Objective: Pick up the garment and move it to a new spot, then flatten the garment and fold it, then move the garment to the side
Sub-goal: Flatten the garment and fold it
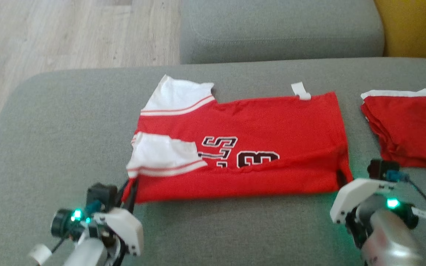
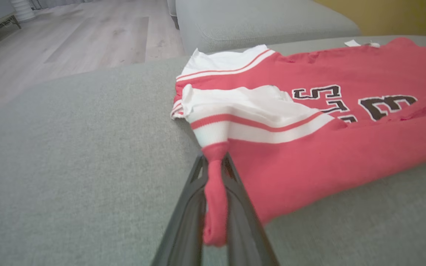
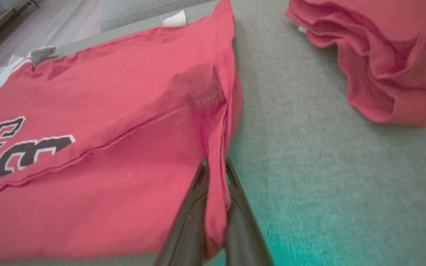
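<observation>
The garment (image 1: 257,147) is soft, light cloth that will sag and drag wherever you leave it unsupported. It should handle best by its corners, kept taut between both arms. You have it that way now: your left gripper (image 1: 129,190) is closed on a pinch of red fabric at the near corner below the white sleeve (image 1: 161,153), and your right gripper (image 1: 342,179) is closed on the near hem corner. It is a red jersey with white, red-striped sleeves and black, white-edged lettering (image 1: 240,153). It lies spread on the grey sofa cushion (image 1: 68,129) and seems folded over along its near edge. A second red garment (image 1: 409,125), bunched, lies apart to your right.
</observation>
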Robot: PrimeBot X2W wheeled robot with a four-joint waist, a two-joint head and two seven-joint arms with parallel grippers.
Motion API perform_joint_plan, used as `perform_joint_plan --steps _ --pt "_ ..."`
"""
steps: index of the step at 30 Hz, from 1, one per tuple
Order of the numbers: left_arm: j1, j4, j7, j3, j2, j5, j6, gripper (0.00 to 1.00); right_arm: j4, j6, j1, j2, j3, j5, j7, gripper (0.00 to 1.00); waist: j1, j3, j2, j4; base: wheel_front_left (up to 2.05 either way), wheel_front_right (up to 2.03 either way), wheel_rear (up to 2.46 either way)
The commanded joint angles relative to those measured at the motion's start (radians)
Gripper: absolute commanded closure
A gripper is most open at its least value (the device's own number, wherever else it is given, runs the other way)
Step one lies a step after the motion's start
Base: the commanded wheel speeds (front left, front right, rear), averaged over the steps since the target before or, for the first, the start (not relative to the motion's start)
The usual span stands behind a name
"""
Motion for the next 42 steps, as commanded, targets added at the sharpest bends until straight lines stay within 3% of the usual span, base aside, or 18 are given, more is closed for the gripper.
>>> perform_joint_plan --steps 1,11,12,13,14,18,24,29,32,36,42 --pt "-0.019 -0.039 0.009 0.028 0.037 -0.006 0.006 1.00 -0.050 -0.001 0.003 0.004 0.036 0.011 0.010 1.00 0.0002 -0.013 -0.0001 -0.002 0.00 0.00 0.00" --pt "0.067 -0.162 0.065 0.013 0.060 -0.019 0.036 1.00 -0.449 -0.001 0.246 0.004 0.077 0.091 0.187 1.00 0.0002 -0.014 -0.0001 -0.029 0.00 0.00 0.00" --pt "0.069 -0.167 0.066 0.012 0.058 -0.020 0.039 1.00 -0.493 -0.001 0.266 0.004 0.075 0.094 0.194 0.03 0.0002 -0.011 -0.0001 -0.032 0.00 0.00 0.00" --pt "0.068 -0.170 0.063 0.014 0.056 -0.021 0.043 0.69 -0.533 -0.001 0.284 0.004 0.073 0.105 0.201 0.00 0.0002 -0.008 -0.0001 -0.034 0.00 0.00 0.00" --pt "0.065 -0.173 0.053 0.017 0.053 -0.020 0.049 0.01 -0.571 -0.001 0.300 0.004 0.075 0.109 0.205 0.00 0.0002 -0.004 -0.0001 -0.036 0.00 0.00 0.00" --pt "0.039 -0.183 -0.025 0.042 0.033 -0.020 0.068 0.00 -0.701 -0.001 0.332 0.004 0.057 0.151 0.127 0.00 0.0002 0.016 -0.0001 -0.041 0.00 0.00 0.00" --pt "-0.012 -0.210 -0.212 0.100 -0.004 -0.029 0.074 0.00 -0.816 -0.001 0.334 0.004 0.054 0.188 -0.083 0.00 0.0002 0.044 -0.0001 -0.053 0.00 0.00 0.00" --pt "-0.055 -0.249 -0.255 0.147 -0.028 -0.031 0.063 0.00 -0.849 -0.001 0.327 0.004 0.060 0.200 -0.179 0.00 0.0002 0.073 -0.0001 -0.062 0.00 0.00 0.00" --pt "-0.107 -0.265 -0.260 0.165 -0.033 -0.013 0.049 0.00 -0.858 -0.001 0.307 0.004 0.069 0.193 -0.206 0.00 0.0002 0.101 -0.0001 -0.079 0.00 0.00 0.00" --pt "-0.217 -0.232 -0.246 0.163 0.007 0.022 0.015 0.00 -0.858 -0.001 0.266 0.004 0.103 0.200 -0.218 0.00 0.0002 0.156 -0.0001 -0.114 0.00 0.00 0.00" --pt "-0.452 -0.105 -0.064 0.128 0.116 0.056 -0.091 0.00 -0.868 -0.001 0.200 0.004 0.163 0.226 -0.227 0.00 0.0002 0.255 -0.0001 -0.179 0.00 0.00 0.00"
